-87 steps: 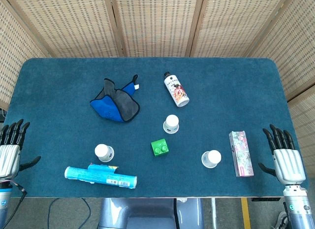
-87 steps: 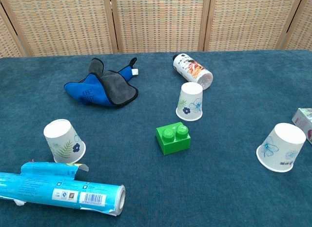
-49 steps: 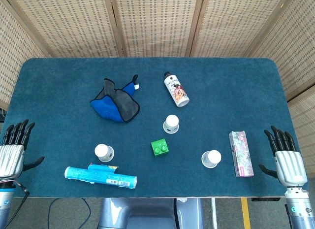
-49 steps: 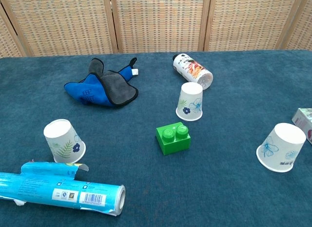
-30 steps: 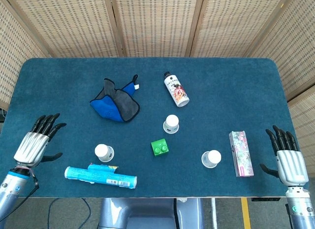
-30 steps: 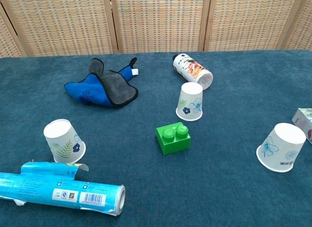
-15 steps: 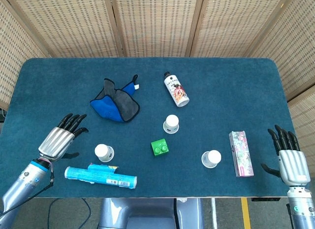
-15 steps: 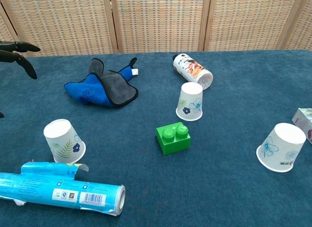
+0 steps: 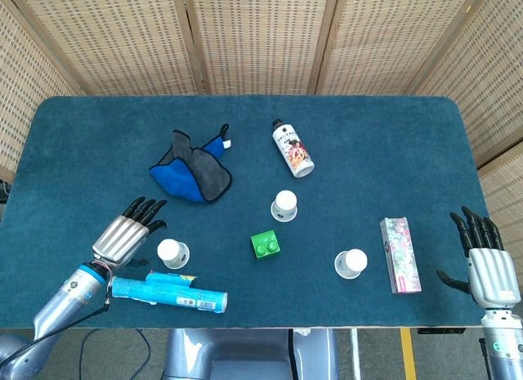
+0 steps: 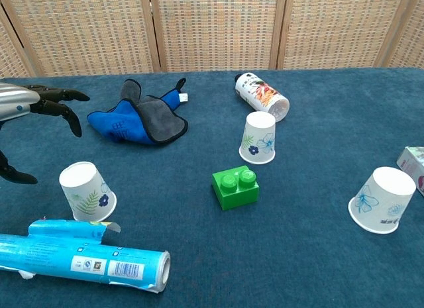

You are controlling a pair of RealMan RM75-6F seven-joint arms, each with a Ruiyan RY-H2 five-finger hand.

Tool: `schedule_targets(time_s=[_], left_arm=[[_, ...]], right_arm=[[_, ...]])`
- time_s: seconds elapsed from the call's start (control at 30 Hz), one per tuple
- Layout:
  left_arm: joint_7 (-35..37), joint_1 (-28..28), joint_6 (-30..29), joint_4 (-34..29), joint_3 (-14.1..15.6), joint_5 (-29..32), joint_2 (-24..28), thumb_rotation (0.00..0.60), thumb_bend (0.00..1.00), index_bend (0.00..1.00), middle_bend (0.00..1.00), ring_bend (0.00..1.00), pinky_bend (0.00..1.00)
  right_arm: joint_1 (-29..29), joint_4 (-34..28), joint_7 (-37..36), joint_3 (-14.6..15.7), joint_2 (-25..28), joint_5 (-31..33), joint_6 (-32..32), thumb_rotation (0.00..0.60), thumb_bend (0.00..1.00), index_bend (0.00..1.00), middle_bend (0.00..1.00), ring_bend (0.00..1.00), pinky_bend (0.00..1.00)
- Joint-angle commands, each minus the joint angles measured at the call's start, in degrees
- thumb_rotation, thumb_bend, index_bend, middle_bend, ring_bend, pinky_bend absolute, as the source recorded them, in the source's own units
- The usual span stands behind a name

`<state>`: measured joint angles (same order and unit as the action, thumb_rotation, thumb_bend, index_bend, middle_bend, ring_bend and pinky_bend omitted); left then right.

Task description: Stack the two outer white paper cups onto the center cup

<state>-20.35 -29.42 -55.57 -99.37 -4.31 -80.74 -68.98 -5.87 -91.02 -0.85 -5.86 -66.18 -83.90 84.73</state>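
Counter (image 9: 392,135), blue-carpeted, carries one of most things and three of the cups. One blue tube (image 9: 167,292) lies flat along the near edge at the left. One blue-and-grey cloth (image 9: 192,172) sits crumpled toward the far left. One patterned box (image 9: 400,254) lies flat at the right. One white bottle (image 9: 292,148) lies on its side near the far middle, its inside hidden. Three white paper cups all stand upside down, so nothing shows in them: the left cup (image 9: 172,252) just beyond the tube, the center cup (image 9: 284,205) near the bottle, the right cup (image 9: 351,263) just left of the box. One green brick (image 9: 265,244) sits between the center cup and the near edge.

The left robot hand (image 9: 127,232) hovers just left of the left cup, fingers spread toward it and thumb apart, holding nothing and not touching it. The right robot hand (image 9: 488,264) is at the counter's right edge, well apart from the right cup, fingers straight and spread, holding nothing.
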Motion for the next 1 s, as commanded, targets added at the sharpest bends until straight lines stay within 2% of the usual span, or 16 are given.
schedule_targets(time_s=[0.03,0.37,0.5,0.7,1.0], left_arm=[[-1.65,-0.90,0.93,0.82,0.05,1.72,-1.95,0.600,0.10,0.33,0.00,0.00,0.00],[-5.36,-3.03,3.15,2.09,0.17,6.36,-5.10,0.600,0.10,0.34,0.00,0.00,0.00],[-5.86,-3.44,2.99,2.48,0.27,7.23,-6.32,0.600,0.12,0.44,0.00,0.00,0.00],[-7.36,-3.76,2.39,3.51,0.69,8.43,-7.70,0.600,0.15,0.50,0.00,0.00,0.00],[-6.24,-4.05,0.20,1.82,0.07,7.62,-6.97,0.600,0.15,0.47,0.00,0.00,0.00]], right_arm=[[0.04,-0.07,-0.30,-0.01,0.11,-0.07,0.07,0.600,0.07,0.09,0.00,0.00,0.02],[0.21,-0.03,-2.01,-0.31,0.63,0.33,0.11,0.600,0.07,0.09,0.00,0.00,0.02],[0.24,0.03,-2.30,-0.34,0.69,0.22,0.22,0.600,0.07,0.09,0.00,0.00,0.02],[0.37,-0.05,-3.42,-0.28,0.92,-0.18,0.48,0.600,0.07,0.09,0.00,0.00,0.02],[0.32,0.10,-3.63,-0.09,0.83,-0.61,0.44,0.600,0.07,0.09,0.00,0.00,0.02]])
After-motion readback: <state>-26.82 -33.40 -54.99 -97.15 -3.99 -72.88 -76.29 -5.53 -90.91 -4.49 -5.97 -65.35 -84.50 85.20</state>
